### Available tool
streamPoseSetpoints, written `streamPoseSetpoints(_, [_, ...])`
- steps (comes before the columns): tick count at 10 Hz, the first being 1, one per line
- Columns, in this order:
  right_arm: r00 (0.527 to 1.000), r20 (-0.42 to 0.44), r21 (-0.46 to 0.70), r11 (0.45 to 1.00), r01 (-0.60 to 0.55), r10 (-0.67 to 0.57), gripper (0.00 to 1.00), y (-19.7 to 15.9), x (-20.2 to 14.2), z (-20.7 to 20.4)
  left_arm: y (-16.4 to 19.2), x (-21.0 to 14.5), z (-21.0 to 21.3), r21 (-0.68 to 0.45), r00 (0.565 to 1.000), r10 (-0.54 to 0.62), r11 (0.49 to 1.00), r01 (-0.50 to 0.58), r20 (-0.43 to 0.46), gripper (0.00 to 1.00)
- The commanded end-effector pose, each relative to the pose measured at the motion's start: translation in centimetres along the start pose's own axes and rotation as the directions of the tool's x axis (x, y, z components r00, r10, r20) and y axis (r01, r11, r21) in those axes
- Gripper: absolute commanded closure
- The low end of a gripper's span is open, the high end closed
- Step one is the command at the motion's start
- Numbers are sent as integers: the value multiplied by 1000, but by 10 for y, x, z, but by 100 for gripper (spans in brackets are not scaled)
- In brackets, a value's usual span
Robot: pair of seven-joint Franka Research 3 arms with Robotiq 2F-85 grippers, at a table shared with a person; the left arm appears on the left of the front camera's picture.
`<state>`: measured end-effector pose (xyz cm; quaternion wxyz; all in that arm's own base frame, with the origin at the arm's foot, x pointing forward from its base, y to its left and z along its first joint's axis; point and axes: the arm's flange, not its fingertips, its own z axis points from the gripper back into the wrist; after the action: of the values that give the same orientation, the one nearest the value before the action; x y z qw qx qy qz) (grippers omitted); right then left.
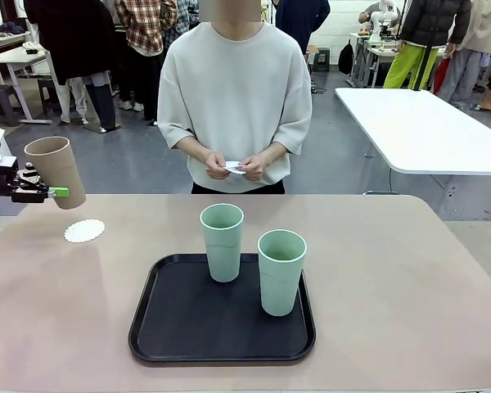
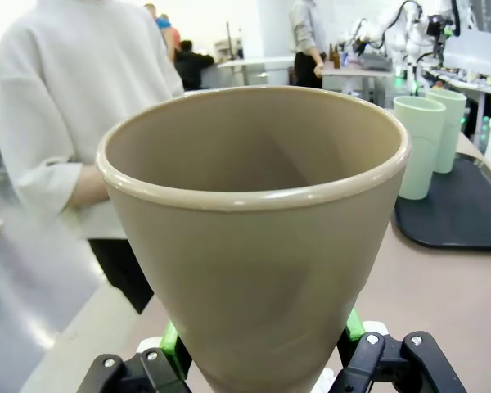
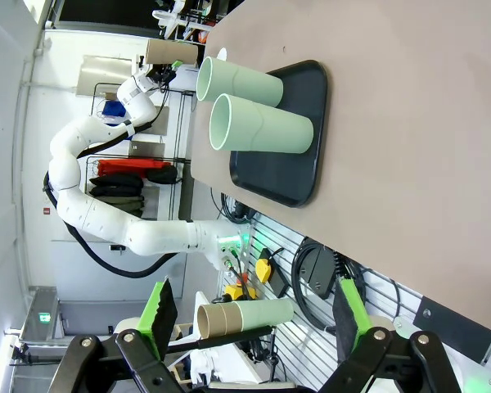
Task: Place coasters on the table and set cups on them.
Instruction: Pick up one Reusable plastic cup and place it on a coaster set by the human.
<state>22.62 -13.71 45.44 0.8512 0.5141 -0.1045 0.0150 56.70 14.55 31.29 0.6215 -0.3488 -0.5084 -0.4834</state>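
We note first the right fingers (image 3: 162,309), nearest to the robot's side: they are released, spread wide, with empty space between their green pads.

On the beige-pink matte counter (image 1: 393,286), a black rectangular tray (image 1: 147,332) with rounded corners and a raised lip sits at the near centre. Two pale mint cups stand upright on it, both tall, tapered, handleless and matte. The near mint cup (image 1: 281,274) stands toward the tray's right side. The far mint cup (image 1: 222,243) stands at the tray's far edge, to its left. They are close together but apart.

Farther back on the left, one coaster (image 1: 84,231), a small round white paper doily with a scalloped edge, lies flat on the bare counter, well apart from the tray.

Just beyond and left of the coaster, the left fingers (image 1: 59,191) are clenched on the tan cup (image 1: 59,168), low on its wall near the base. In the left wrist view the green pads press either side of it. The cup hangs clear of the counter, tilted, with its mouth leaning left. Its rim is round, smooth and thick-lipped.

At the far side a person (image 1: 237,90) in a pale elbow-sleeved top stands by the counter's edge. The person's hands (image 1: 254,168) are together at the waist, holding something small, white and flat; we cannot tell what it is. Beyond, on the right, stands a white rectangular table (image 1: 425,131).
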Motion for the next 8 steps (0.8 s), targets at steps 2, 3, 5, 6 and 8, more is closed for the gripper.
streamPoseSetpoints(2, [1000,8,22,1000,-15,15,0,-1,2,0,-2,2,0,-17,1000,-11,1000,11,14,17])
streamPoseSetpoints(3, [1000,8,22,1000,-15,15,0,-1,2,0,-2,2,0,-17,1000,-11,1000,11,14,17])
streamPoseSetpoints(5, [1000,8,22,1000,-15,15,0,-1,2,0,-1,0,-1,-4,1000,1,1000,-1,4,17])
streamPoseSetpoints(6, [1000,8,22,1000,-15,15,0,-1,2,0,3,-3,-8,-24,999,-33,999,33,19,17])
streamPoseSetpoints(8, [1000,8,22,1000,-15,15,0,-1,2,0,8,-13,-22,-81,997,-68,994,70,36,17])
